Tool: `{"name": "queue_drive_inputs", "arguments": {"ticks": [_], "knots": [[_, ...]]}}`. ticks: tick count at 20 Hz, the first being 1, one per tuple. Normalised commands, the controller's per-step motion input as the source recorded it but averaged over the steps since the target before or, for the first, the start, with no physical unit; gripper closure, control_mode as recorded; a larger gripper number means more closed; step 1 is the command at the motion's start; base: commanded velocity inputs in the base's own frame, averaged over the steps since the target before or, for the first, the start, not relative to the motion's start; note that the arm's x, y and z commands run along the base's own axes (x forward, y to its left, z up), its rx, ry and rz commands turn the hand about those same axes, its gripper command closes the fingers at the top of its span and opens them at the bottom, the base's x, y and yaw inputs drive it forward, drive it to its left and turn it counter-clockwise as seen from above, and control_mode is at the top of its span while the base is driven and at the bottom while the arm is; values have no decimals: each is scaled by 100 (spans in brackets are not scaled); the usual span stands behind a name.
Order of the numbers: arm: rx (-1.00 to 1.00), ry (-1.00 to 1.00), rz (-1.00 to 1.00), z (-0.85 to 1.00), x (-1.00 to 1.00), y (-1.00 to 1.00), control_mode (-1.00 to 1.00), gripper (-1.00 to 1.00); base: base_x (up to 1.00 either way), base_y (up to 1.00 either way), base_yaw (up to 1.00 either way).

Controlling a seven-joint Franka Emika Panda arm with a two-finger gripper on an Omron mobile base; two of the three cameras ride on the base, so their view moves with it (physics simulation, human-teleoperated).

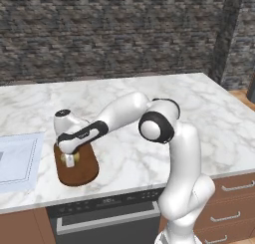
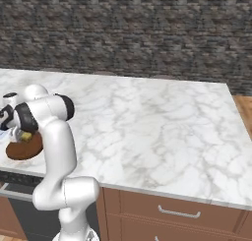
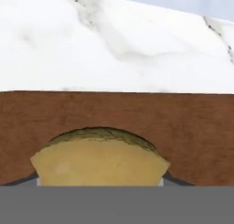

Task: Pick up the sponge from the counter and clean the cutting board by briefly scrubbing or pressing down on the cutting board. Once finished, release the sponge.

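Fingers [image 1: 69, 160] grip the soft, light sponge [image 3: 99, 160] by its sides, bulging it, over the stiff brown cutting board [image 1: 84, 168] on the marble surface [image 1: 199, 113].

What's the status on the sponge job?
Tool shut on sponge. Sponge over the cutting board, contact unclear. Pale panel beside the board, nothing in the way.

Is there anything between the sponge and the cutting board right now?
Nothing visible. The gripper holds the sponge right over the cutting board, and in the hand view bare brown board lies beyond the sponge, with the counter past its edge. Whether the sponge already touches the board cannot be told.
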Motion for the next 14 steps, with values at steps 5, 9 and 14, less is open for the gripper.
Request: {"name": "queue_drive_inputs", "arguments": {"ticks": [5, 9, 14], "knots": [[-1, 14, 3, -1, -86, 3, -100, 100, 0, 0, 0], [-7, 23, 1, 0, -70, 10, -100, 100, 0, 0, 0], [-11, 23, 0, 0, -64, 0, -100, 100, 0, 0, 0]]}}
